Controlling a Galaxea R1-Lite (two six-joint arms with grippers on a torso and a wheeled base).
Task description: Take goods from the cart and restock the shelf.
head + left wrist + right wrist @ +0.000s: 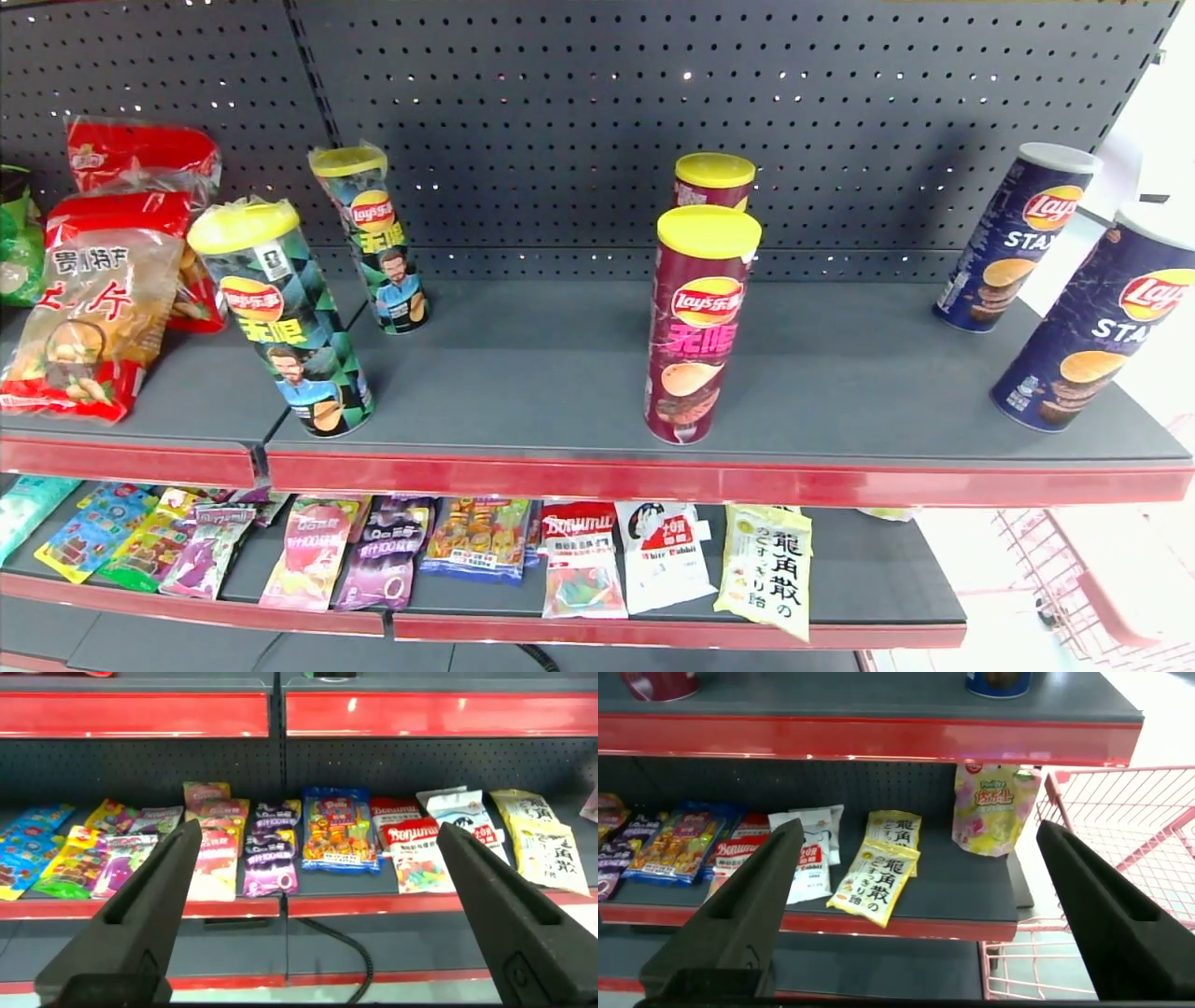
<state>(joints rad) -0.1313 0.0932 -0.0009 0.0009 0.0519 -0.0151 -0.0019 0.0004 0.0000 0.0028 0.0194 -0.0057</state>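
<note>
- Left gripper gapes wide and empty before the lower shelf's candy bags.
- Upper shelf: green cans left, yellow-lidded maroon cans mid, blue cans at the right edge, with bare gaps between.
- Right gripper gapes empty, with the pink cart beside the shelf end.

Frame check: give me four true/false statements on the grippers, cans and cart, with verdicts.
1. The left gripper and right gripper are open and empty. True.
2. The maroon cans have white lids. False: their lids are yellow.
3. Two blue cans stand at the right end of the top shelf. True.
4. The cart is left of the shelf. False: it is at the right.
</note>
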